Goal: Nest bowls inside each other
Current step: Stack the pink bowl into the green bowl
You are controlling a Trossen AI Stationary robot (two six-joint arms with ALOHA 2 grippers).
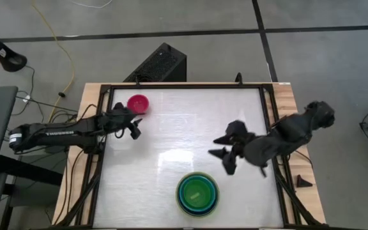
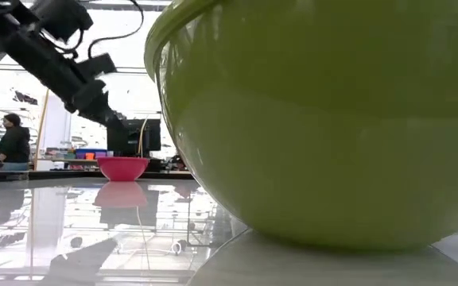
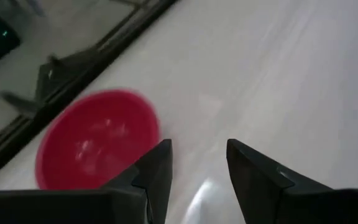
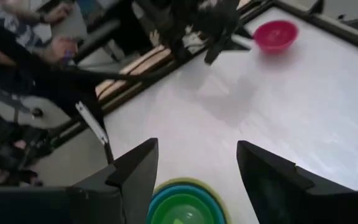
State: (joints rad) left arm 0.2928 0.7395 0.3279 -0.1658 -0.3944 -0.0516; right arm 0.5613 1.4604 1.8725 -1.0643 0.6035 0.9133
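The smallest bowl, magenta-pink (image 1: 138,103) (image 3: 95,140) (image 2: 122,168), stands on its base near the table's far left corner. My left gripper (image 1: 133,126) (image 3: 197,168) is just on its near side, open, with nothing between its fingers. The other bowls form a nested stack (image 1: 197,193) (image 4: 185,206) near the front edge: the large lime green bowl (image 2: 324,119) outermost, blue ones within, a small green one innermost. My right gripper (image 1: 221,153) (image 4: 197,171) hangs open above the table, to the right of and beyond the stack, touching nothing.
Black rails (image 1: 101,153) frame the glossy white tabletop (image 1: 184,128). A black box (image 1: 158,64) sits beyond the far edge. People (image 2: 13,143) are in the room behind, and a hand (image 4: 61,46) shows past the table's left side.
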